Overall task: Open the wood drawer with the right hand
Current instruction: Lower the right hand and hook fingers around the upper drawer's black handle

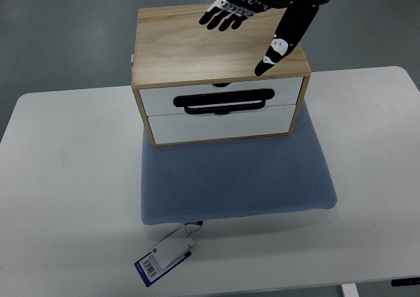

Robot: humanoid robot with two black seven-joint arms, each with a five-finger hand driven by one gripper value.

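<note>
Robot hand (262,21) spread above wood drawer (220,117) top edge

So the bench (59,198) is a plain white top, rounded corners, sitting over a grey floor (59,35). Smack in the middle lies a blue-grey textured mat (236,179), roughly square. A white and blue barcode tag (164,257) hangs off the mat's 7 o'clock corner and rests flat on the bench. The wood drawer box (216,41) stands on the mat's 12 o'clock edge, its back reaching past the far edge of the bench.
</note>
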